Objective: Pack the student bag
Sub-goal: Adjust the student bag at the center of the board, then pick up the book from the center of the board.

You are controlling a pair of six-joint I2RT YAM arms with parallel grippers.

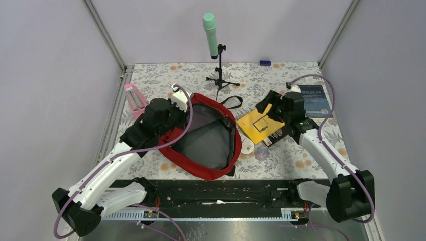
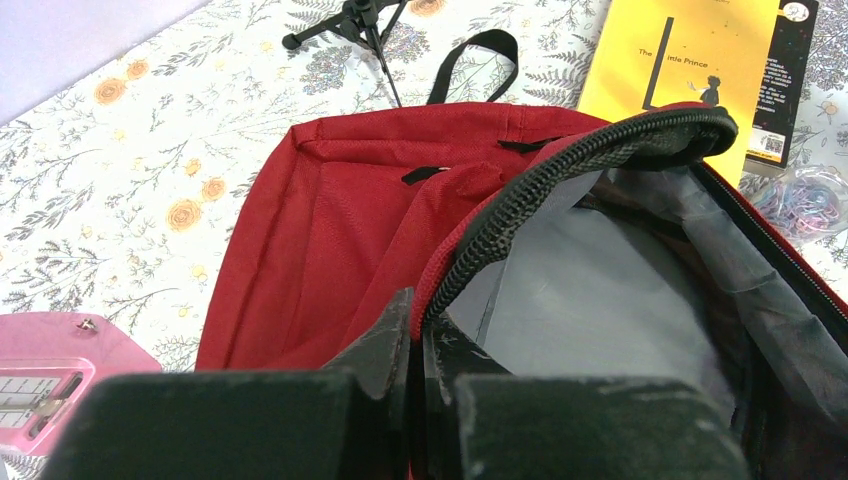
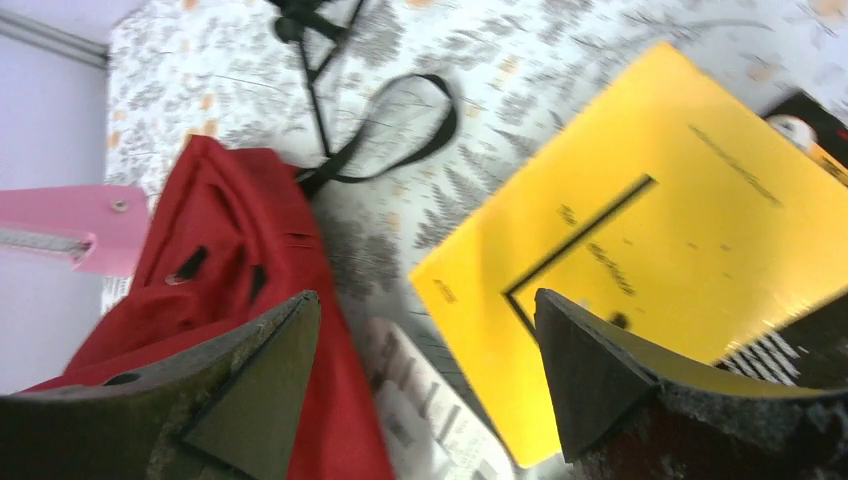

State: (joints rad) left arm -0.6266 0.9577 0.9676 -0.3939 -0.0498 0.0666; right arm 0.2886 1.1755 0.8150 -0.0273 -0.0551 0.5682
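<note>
A table [image 1: 301,155] covered in floral cloth carries everything. The student bag [image 1: 206,135], red with a grey lining, lies left of the table's middle with its mouth gaping upward and its black carry loop pointing toward the far wall. The left gripper [image 2: 418,320] is at the bag's left edge, its fingers pressed together on the black zippered rim and holding that edge raised. The right gripper [image 3: 425,300] hangs over the far edge of a yellow book [image 1: 258,125], with its fingers spread wide and nothing between them. The book lies flat just right of the bag, and a dark blue booklet [image 1: 317,100] sits farther right. A green-headed microphone [image 1: 210,32] stands on a black tripod behind the bag. A pink object [image 1: 133,98] lies by the bag's far-left side. Between the bag and the book are a white packet [image 1: 247,146] and a small clear pouch [image 1: 261,152] of coloured bits.
</note>
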